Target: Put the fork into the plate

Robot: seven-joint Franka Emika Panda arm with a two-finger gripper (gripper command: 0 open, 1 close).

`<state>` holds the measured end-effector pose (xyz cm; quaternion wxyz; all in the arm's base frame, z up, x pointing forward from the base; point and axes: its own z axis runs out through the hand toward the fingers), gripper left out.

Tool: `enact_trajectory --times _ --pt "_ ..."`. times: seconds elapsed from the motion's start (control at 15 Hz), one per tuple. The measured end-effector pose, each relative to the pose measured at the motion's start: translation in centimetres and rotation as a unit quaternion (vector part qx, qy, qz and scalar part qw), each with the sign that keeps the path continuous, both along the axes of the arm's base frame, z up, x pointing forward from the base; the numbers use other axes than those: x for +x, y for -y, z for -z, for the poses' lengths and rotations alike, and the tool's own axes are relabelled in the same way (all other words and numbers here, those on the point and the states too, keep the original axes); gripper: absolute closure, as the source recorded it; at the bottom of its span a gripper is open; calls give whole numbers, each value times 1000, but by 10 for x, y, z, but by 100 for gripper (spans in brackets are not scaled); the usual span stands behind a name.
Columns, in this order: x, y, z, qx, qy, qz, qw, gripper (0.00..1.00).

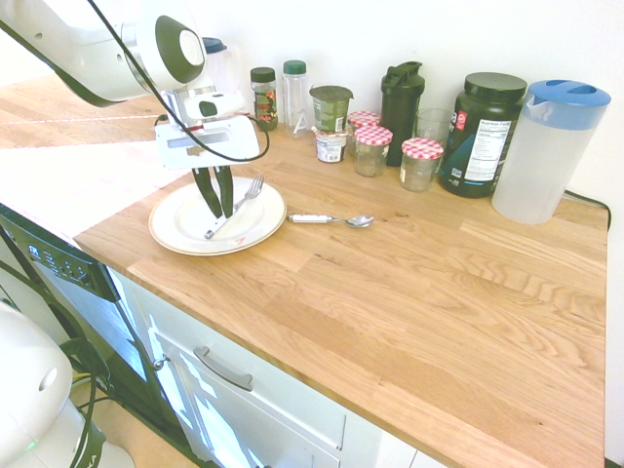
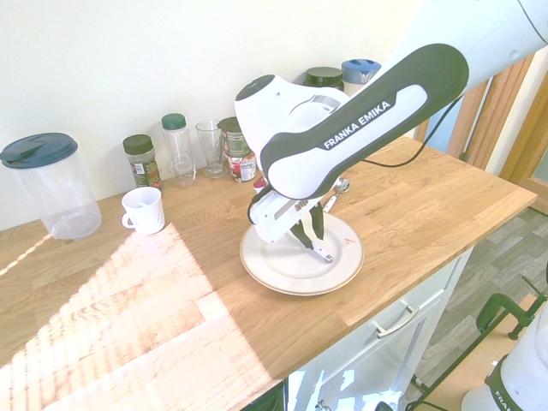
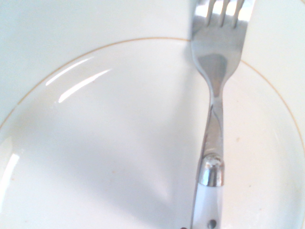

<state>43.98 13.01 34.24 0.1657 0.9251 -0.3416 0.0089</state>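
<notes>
Jaws (image 1: 214, 207) pinching the fork (image 1: 237, 206) at its white handle, right over the plate (image 1: 185, 237) on the desk (image 1: 409, 283). Fork's long axis slants up and away from the jaws, tines out over the far rim, handle end low near the plate centre. Looks ready to let go; spoon (image 1: 331, 219) lies just beside the plate.

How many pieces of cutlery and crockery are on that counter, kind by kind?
fork: 1
spoon: 1
plate: 1
mug: 1
Total: 4
</notes>
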Motion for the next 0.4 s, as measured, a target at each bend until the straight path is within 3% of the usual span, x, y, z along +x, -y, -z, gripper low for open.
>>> enact_trajectory --times 0.2,0.4 --pt "-1 2 -8 -6 23 11 1000 0" --pt "-26 19 -27 5 92 23 995 0"
